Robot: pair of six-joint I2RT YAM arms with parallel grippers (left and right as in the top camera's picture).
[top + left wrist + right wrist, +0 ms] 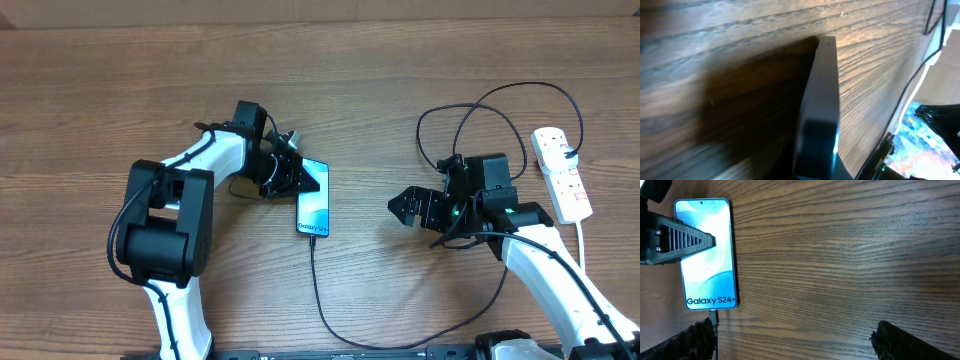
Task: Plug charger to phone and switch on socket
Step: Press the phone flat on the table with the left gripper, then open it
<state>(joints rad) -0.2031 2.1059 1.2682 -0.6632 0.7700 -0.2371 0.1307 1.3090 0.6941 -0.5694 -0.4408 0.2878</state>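
My fingers [910,342] are black. The phone [313,207] has a light blue screen, the cable [314,275] is black, the power strip [562,175] white with red switches, the worktop [100,90] brown woodgrain.

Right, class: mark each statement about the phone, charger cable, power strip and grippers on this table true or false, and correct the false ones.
1. The phone lies screen up, showing "Galaxy S24+". True.
2. The right gripper grips the charger cable. False: it is open and empty.
3. The charger cable meets the phone's bottom edge. True.
4. The power strip touches the phone. False: it lies well apart, beyond the right gripper.
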